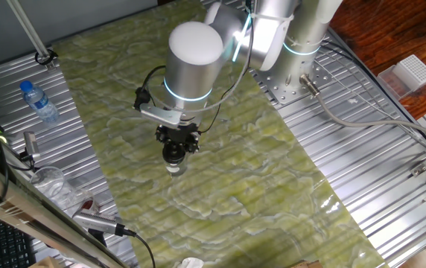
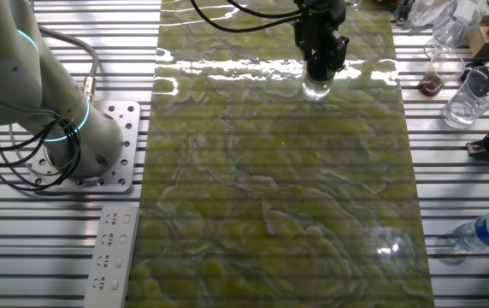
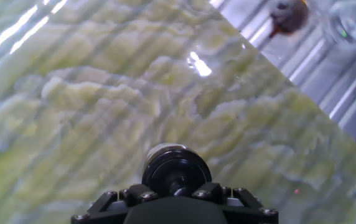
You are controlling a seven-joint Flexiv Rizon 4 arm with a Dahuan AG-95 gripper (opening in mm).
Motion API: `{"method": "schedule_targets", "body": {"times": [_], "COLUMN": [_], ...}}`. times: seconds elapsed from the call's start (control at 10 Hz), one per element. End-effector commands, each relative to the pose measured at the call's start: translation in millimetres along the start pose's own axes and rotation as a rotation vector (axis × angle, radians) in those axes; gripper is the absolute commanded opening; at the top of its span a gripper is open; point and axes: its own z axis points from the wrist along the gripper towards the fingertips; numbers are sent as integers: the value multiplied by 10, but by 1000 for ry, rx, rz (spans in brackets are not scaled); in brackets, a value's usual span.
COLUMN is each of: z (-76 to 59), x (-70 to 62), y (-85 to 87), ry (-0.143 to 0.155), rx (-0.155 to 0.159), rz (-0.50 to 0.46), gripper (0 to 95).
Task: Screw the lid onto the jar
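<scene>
Gripper: fingers pinching black lid, directly above clear jar; lid seated on jar mouth; jar upright above green marbled mat.

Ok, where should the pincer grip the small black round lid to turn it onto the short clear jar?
By its rim, from straight above. The small black round lid lies flat on the short clear jar, which hangs upright above the green mat, so only the lid's round edge offers opposing sides. The pincer sits directly over it.
</scene>
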Motion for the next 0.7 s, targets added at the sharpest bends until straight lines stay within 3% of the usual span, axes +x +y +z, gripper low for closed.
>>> {"method": "schedule_targets", "body": {"times": [0.1, 0.5, 0.7], "z": [8, 8, -20], "x": [9, 8, 6], "y": [3, 2, -8], "ry": [-9, -6, 21], "rx": [-10, -27, -25], "rz": [155, 331, 331], "gripper": [380, 380, 380]}}
